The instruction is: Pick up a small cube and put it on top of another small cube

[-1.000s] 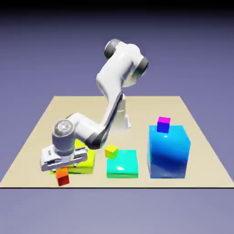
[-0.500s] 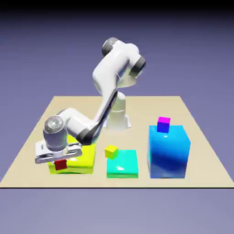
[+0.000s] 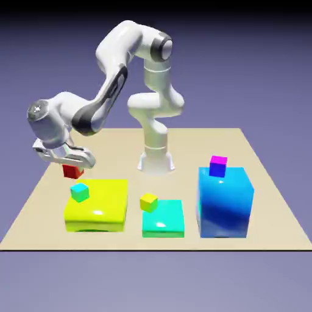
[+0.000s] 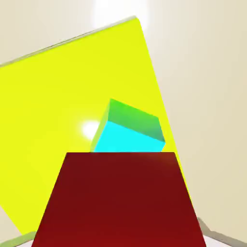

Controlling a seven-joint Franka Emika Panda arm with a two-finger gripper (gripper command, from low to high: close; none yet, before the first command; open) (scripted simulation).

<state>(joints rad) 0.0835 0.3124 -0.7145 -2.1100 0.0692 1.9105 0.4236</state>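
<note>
Spreads a sandy table beneath everything. Fills the top and left of the exterior view with the white arm. Taking clock places from that picture's centre: at four, find the big blue block; between seven and eight, the yellow slab; at six, the turquoise slab. At nine, holds the red small cube up in the gripper, jaws closed against its sides, above and beyond the yellow slab. At eight, carries the cyan small cube on that slab, near its left edge: likely the target, being nearest.

Risks knocking the cyan cube off that edge if lowered too early while moving across. Looks turned differently in the hand view, so could end up skewed or overhanging if released without aligning. Could tip or drop if let go off-centre or too high.
</note>
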